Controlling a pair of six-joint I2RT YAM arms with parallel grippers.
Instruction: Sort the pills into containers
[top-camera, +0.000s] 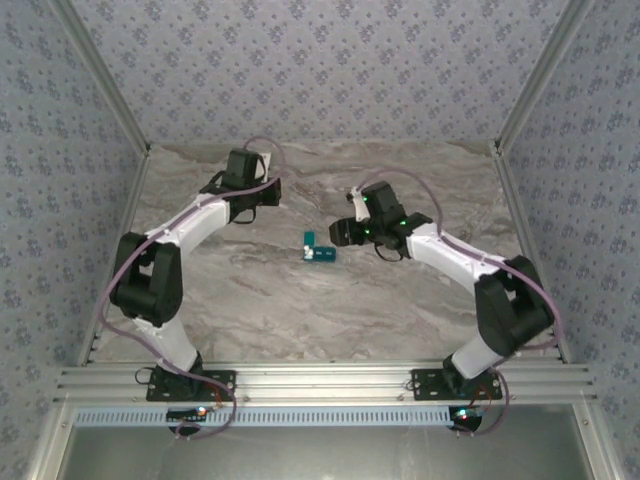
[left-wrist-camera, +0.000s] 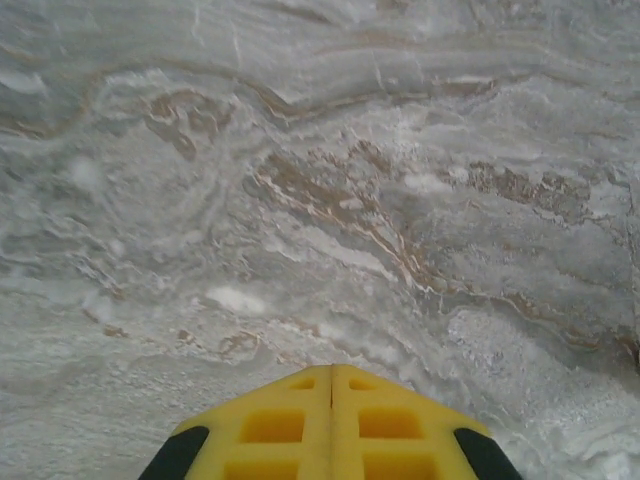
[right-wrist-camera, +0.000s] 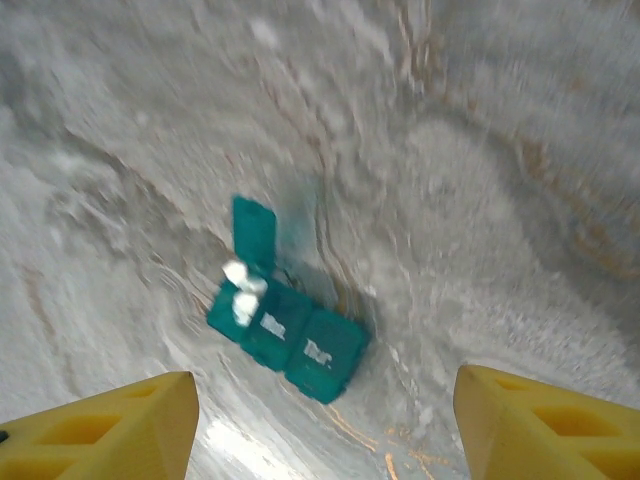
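The containers are one small teal pill box (right-wrist-camera: 300, 340) lying on the marble table; it sits mid-table (top-camera: 320, 248) in the top view. Its end lid (right-wrist-camera: 253, 232) stands open, and white pills (right-wrist-camera: 240, 292) sit at that open end compartment, blurred. The other lids with white lettering are closed. My right gripper (right-wrist-camera: 325, 430) hovers above and just short of the box, open, its yellow fingers (right-wrist-camera: 120, 430) wide apart with nothing between them. In the top view it (top-camera: 348, 215) is just right of the box. My left gripper (left-wrist-camera: 332, 385) is shut on nothing over bare table, far left of the box (top-camera: 262, 193).
Marble tabletop (top-camera: 300, 300) is bounded by patterned walls at the back and sides and an aluminium rail (top-camera: 320, 385) at the near edge. Both arms reach inward over the far half of the table.
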